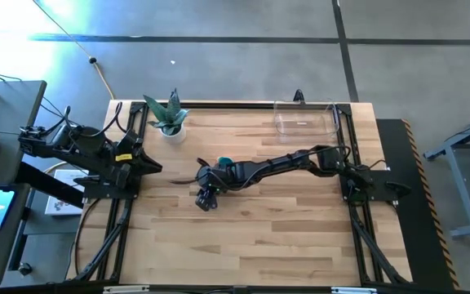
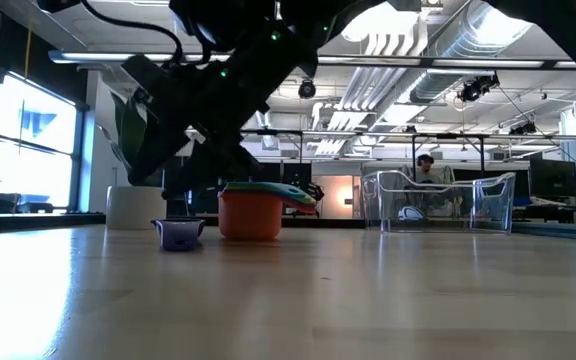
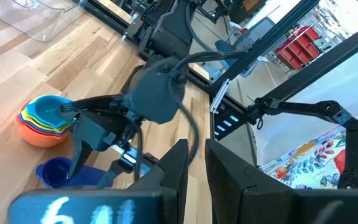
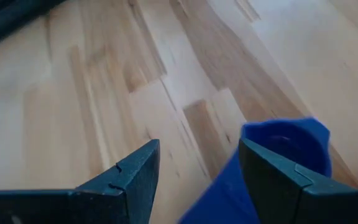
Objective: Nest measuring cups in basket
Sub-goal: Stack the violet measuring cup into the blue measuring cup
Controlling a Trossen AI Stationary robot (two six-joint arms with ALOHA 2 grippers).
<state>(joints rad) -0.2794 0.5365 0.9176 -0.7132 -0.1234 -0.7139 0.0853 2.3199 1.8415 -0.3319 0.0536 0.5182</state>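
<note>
Small round glossy blue plastic cup [image 4: 284,149] on woodgrain tabletop [image 4: 166,93]

1. The stack of nested measuring cups [image 3: 42,121] has an orange outer cup, with yellow, red and blue rims showing inside it and a teal cup innermost.
2. In the low view the same stack reads as an orange body topped by a thin green and teal edge.
3. A lone purple-blue cup [image 3: 58,172] sits on the wood; it looks strong blue in the right wrist view.
4. The basket [image 1: 304,119] is clear and colourless.
5. The table [image 1: 259,237] is pale wood in light and darker tan strips.
6. The right gripper [image 4: 197,180] has dark grey fingers.
7. The pot [image 1: 170,131] is white, its plant green.
</note>
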